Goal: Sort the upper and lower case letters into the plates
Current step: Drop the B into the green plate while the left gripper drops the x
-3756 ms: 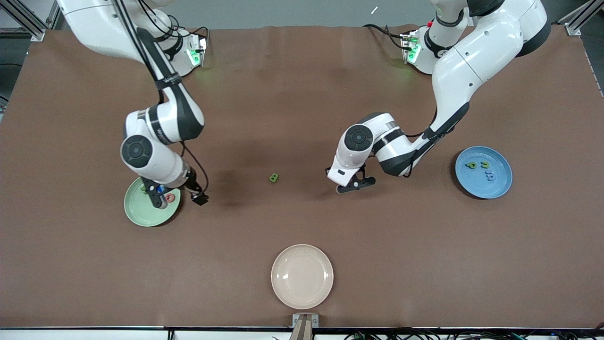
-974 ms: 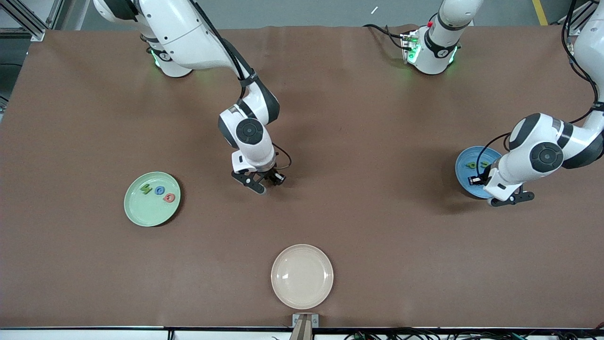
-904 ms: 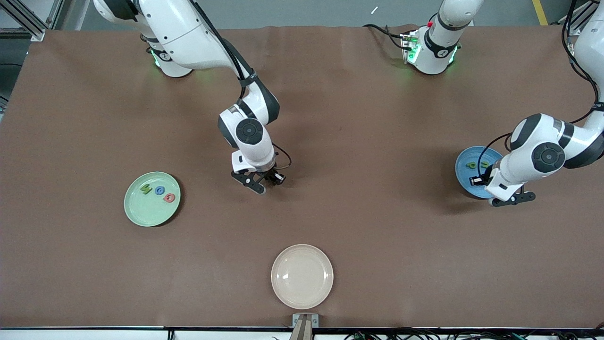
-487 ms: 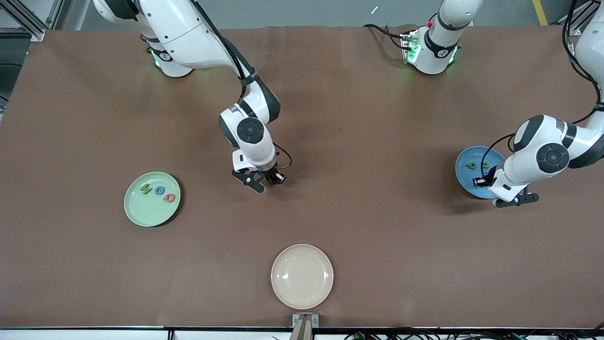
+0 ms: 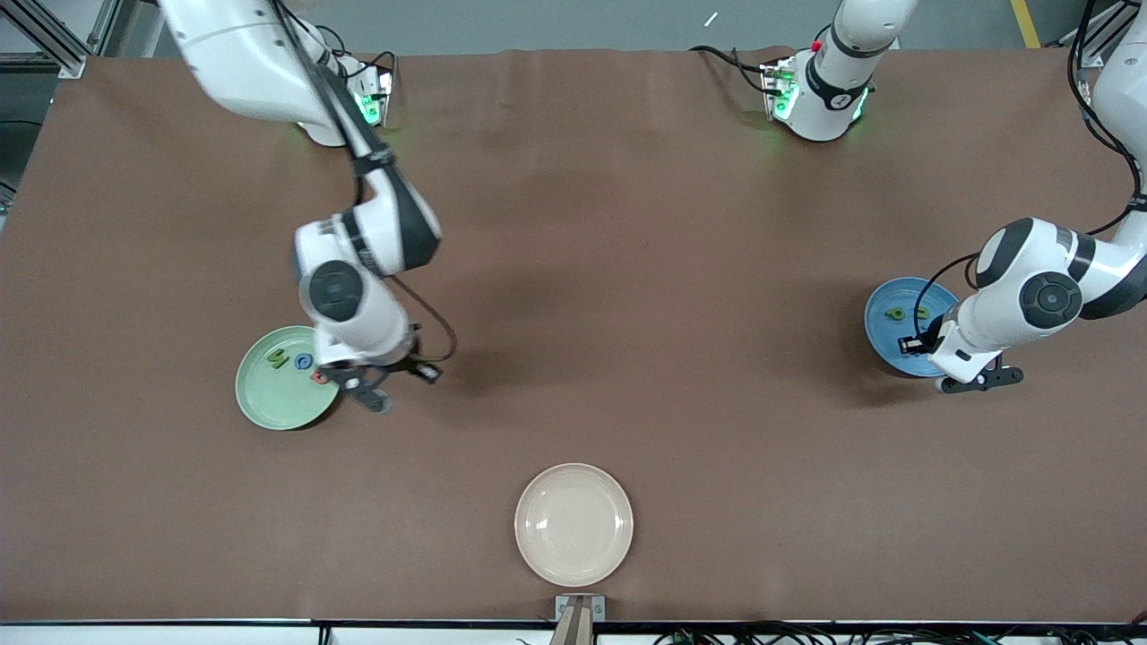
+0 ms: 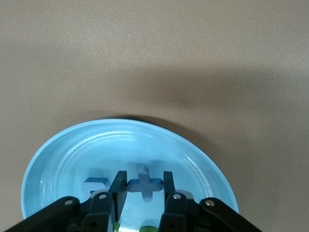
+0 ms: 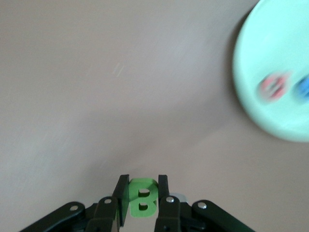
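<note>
We saw the right gripper (image 7: 141,193) clamped on the green B (image 7: 142,197), the letter pinched upright between its two fingers (image 7: 121,194). In the front view that gripper (image 5: 363,390) hung over the brown table (image 5: 681,224) just beside the rim of the light green plate (image 5: 269,408), at the plate's edge toward the left arm's end. In that plate lay a green N (image 5: 278,360), a blue G (image 5: 303,361) and a red Q (image 5: 319,377), close together in a row.

The left gripper (image 6: 141,191) hovered over the blue plate (image 6: 63,159), its fingers (image 6: 167,184) a little apart and holding a letter. Between them we saw a blue x (image 6: 144,183) gripped over the plate, with another blue letter (image 6: 95,184) just beside it. From the front, the blue plate (image 5: 883,336) also held two green letters (image 5: 907,313), partly covered by the left arm.

A cream plate (image 5: 573,524) sat alone nearest the front camera, well apart from both others.
</note>
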You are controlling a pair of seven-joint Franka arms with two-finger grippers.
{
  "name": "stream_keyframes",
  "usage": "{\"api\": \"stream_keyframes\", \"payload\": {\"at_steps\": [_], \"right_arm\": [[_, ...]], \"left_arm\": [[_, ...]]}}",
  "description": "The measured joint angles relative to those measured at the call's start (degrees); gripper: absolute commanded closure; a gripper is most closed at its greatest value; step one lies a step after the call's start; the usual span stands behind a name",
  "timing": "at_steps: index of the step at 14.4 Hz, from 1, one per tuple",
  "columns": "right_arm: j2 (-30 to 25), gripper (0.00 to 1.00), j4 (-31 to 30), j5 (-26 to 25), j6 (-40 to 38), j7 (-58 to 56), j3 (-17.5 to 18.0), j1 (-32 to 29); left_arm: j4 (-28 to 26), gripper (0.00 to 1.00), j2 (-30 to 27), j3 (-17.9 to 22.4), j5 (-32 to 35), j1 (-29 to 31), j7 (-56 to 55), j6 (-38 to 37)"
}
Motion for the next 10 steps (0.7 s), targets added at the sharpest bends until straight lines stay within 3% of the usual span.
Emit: {"api": "stream_keyframes", "payload": {"at_steps": [6, 10], "right_arm": [[-0.1, 0.99, -1.4, 0.0, -0.1, -17.6, 0.0, -16.7], [1.8, 0.98, -1.6, 0.1, 1.1, -19.8, 0.2, -20.9]], "left_arm": [[1.1, 0.00, -0.1, -0.5, -0.6, 1.0, 3.8, 0.0], [2.7, 0.00, -0.1, -2.4, -1.5, 1.1, 3.8, -3.3]]}}
